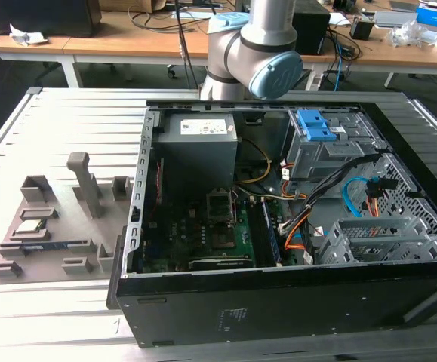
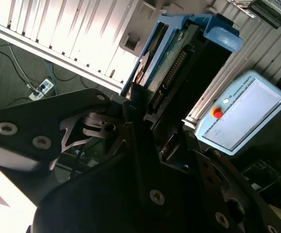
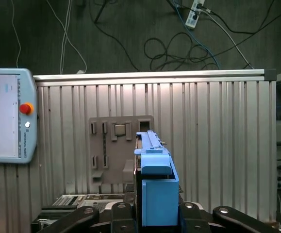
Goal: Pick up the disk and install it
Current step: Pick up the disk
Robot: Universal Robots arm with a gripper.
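End effector (image 3: 157, 218): closed on the disk (image 3: 156, 187). The blue frame (image 2: 223, 36) is clamped by its broad faces between the two fingers (image 3: 122, 216). The contact faces are masked by the dark linkages, so the firmness of the hold is only presumed.

Disk position: carried in the end effector, clear of the bench (image 1: 75, 128), and seen edge-on in the first wrist view. The grey fixture plate (image 3: 121, 150) lies well beyond it.

Manner of hold: the disk is held on edge with its connector row (image 2: 173, 65) pointing back toward the wrist. This grip is judged to leave the narrow edges free, so that the frame may be slid between guides.

Fixture plate: set at nine o'clock of the computer case (image 1: 278, 317) in the exterior view. Its raised slots appear meant to keep parts upright, so that they can be grasped from above.

Computer case: laid on its side with the panel off, so that the interior is exposed from above.

Drive bay (image 1: 320, 136): found at one o'clock inside the case and marked by blue latches.

Arm (image 1: 256, 53): based at twelve o'clock of the case.

Teach pendant (image 3: 4, 116): laid on the bench, well apart from the disk.

Progress: the pick-up is judged done. The disk is not yet seated in the case.
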